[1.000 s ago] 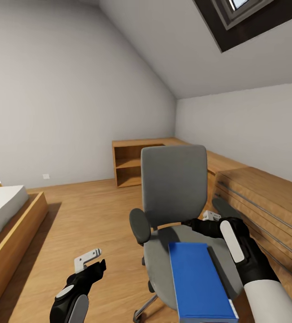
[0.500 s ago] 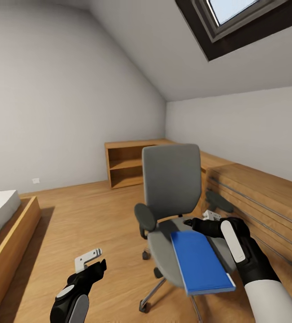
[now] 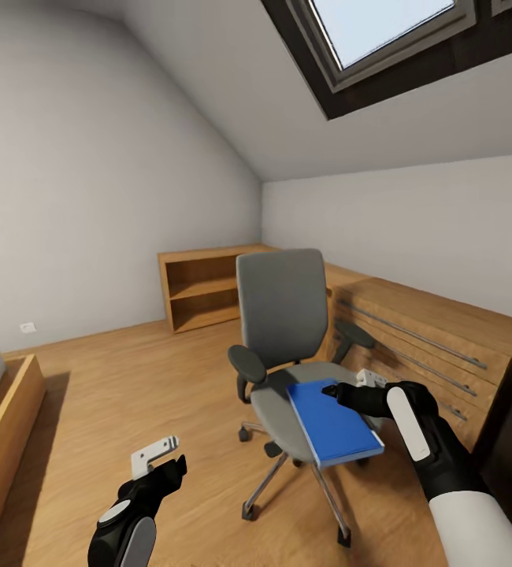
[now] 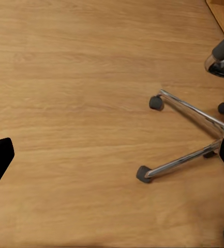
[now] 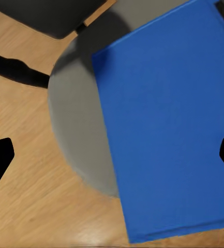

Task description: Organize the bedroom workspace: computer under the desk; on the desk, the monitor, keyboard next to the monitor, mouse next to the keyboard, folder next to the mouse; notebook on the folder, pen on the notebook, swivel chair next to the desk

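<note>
Head view: folder (image 3: 332, 422) lies flat on chair (image 3: 287, 358) seat, front edge overhanging, long axis running away from the robot. Right gripper (image 3: 331, 390) hovers above its far corner, jaws apart. Left gripper (image 3: 161, 459), jaws apart, hangs well clear over floor (image 3: 130, 378).

One swivel chair (image 3: 283, 346), one folder (image 3: 332, 422), seemingly.
</note>
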Controlling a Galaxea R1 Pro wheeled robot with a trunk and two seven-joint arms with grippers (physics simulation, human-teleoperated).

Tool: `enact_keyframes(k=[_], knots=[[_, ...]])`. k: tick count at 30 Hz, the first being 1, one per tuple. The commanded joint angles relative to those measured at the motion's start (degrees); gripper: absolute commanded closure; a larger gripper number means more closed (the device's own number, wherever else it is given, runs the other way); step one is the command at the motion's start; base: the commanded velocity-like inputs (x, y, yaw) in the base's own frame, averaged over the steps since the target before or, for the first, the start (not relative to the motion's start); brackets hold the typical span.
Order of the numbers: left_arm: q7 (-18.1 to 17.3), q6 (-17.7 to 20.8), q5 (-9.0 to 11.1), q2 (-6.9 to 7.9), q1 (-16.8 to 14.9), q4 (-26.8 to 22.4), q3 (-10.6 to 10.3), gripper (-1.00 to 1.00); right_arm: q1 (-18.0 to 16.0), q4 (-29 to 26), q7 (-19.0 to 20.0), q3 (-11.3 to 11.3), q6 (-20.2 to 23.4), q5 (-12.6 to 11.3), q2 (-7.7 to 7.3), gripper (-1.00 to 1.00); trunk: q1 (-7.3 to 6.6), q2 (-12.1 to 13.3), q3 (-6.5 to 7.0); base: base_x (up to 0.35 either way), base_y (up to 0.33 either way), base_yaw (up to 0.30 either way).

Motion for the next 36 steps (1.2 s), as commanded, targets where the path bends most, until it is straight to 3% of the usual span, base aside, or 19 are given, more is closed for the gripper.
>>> enact_keyframes(k=[1, 13, 22, 34, 36], knots=[[0.6, 0.1, 0.6, 0.02, 0.0, -0.1, -0.1, -1.0, 0.0, 0.0, -0.2, 0.0, 0.2, -0.3, 0.01, -1.0, -0.03, 0.0, -0.03, -0.227, 0.197, -0.271], [0.6, 0.1, 0.6, 0.02, 0.0, -0.1, -0.1, -1.0, 0.0, 0.0, -0.2, 0.0, 0.2, -0.3, -0.04, -1.0, -0.03, 0.0, 0.24, -0.184, 0.119, -0.21], [0.6, 0.1, 0.6, 0.02, 0.0, -0.1, -0.1, -1.0, 0.0, 0.1, -0.2, 0.0, 0.1, -0.3, 0.07, -1.0, -0.03, 0.0, 0.26, -0.026, 0.012, -0.032], [0.6, 0.2, 0.6, 0.02, 0.0, -0.1, -0.1, -1.0, 0.0, 0.1, -0.1, -0.1, 0.0, -0.3, -0.01, -1.0, -0.03, 0.0, 0.26, -0.001, 0.0, -0.244], [0.7, 0.2, 0.6, -0.04, 0.0, -0.1, -0.2, -1.0, 0.0, 0.1, -0.1, -0.9, -0.1, -0.3, -0.06, -1.0, -0.03, 0.0, 0.26, 0.0, 0.0, -0.265]])
